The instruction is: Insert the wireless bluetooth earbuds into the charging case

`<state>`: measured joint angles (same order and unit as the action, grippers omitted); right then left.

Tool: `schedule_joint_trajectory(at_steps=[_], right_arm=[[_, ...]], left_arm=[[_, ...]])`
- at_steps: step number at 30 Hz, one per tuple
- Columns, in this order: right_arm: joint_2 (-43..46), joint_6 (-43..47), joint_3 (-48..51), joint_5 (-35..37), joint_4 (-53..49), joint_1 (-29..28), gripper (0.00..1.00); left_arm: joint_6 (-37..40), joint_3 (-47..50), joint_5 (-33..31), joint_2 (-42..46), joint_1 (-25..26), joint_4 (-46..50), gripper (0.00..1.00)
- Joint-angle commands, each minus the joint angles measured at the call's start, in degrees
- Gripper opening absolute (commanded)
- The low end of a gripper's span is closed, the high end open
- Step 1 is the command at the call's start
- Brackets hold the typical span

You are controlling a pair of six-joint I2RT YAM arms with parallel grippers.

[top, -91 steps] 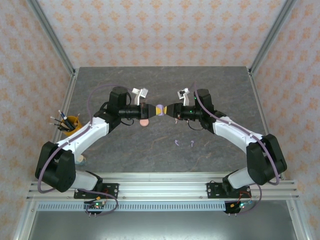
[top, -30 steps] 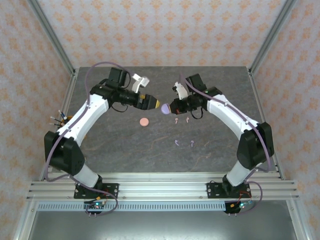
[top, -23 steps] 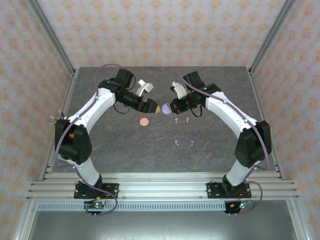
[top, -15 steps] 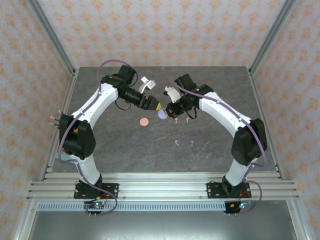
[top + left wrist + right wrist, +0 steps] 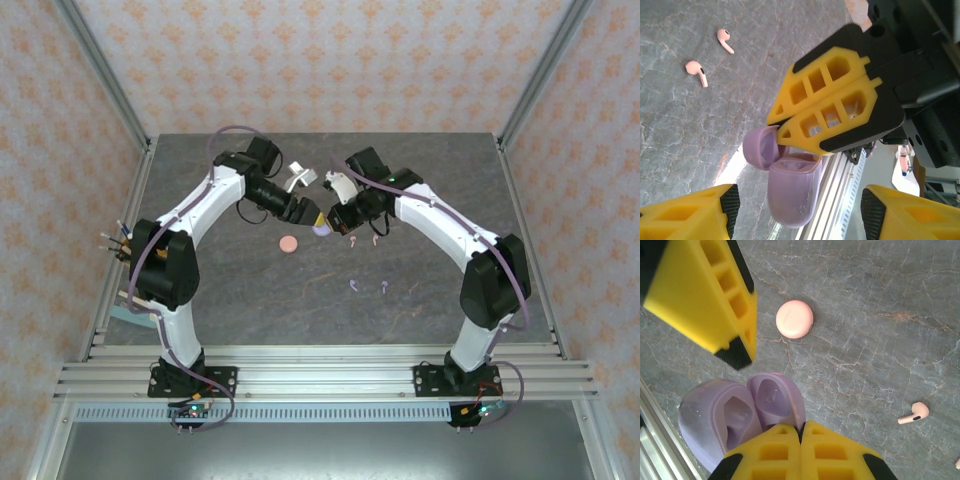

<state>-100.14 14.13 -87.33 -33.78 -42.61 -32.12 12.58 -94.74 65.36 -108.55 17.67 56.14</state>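
Note:
The lilac charging case hangs open above the table, its lid hinged aside. My right gripper is shut on the lid's edge. The left gripper is open; its pads stand on either side of the case body with a gap on each side. In the top view both grippers, left and right, meet at the case over the table's middle. Two pale pink earbuds lie just right of it. Two lilac earbuds lie nearer the front.
A closed round pink case lies on the grey stone table, left of the grippers. Pens stick out at the left edge, beside the left arm. Aluminium frame posts stand at the table's corners.
Both arms have swung their elbows in and tilted the grippers down, bringing the lilac case lower over the table. The left gripper's jaws have widened around the case body.

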Motion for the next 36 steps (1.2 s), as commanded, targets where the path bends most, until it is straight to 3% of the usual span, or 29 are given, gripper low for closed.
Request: schedule_joint_trajectory(at_steps=[1,23,36], right_arm=[[1.61,-0.63,1.33,0.58,3.89,-0.40,0.00],[3.33,-1.47,3.55,0.12,6.29,-0.31,0.00],[5.39,-3.40,6.88,0.91,8.81,0.30,0.00]], left_arm=[[2.00,-1.90,-0.98,-0.52,0.88,2.54,0.67],[5.28,-4.40,-0.26,-5.00,1.84,6.83,0.47],[1.05,-2.12,0.69,-3.47,1.02,1.02,0.49]])
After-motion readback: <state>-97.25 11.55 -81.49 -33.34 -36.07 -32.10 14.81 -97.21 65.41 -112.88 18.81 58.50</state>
